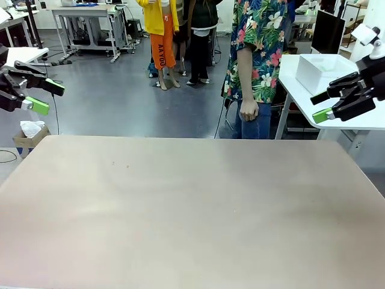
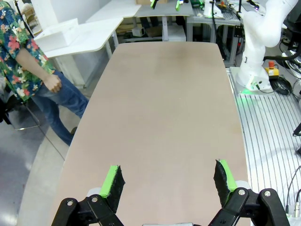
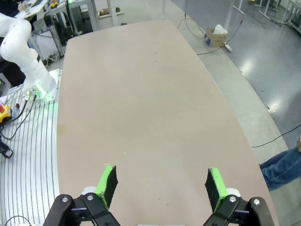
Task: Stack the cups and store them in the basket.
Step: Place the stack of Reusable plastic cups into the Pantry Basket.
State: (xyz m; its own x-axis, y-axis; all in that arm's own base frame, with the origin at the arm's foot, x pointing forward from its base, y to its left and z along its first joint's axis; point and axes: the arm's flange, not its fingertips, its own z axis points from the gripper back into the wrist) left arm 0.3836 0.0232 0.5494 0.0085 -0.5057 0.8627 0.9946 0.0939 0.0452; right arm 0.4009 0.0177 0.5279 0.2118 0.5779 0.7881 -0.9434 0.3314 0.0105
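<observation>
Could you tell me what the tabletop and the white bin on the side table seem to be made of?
The tabletop looks like matte beige laminate: smooth, even, only soft sheen. The white bin appears to be plastic, with plain, solid walls, though it is too far off to be sure.

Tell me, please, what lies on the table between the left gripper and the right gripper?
Nothing: the table between the open left gripper and the open right gripper is bare, as the front view shows.

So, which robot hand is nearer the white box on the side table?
The right hand, open, beside the white box; the left hand hangs far on the other side.
</observation>
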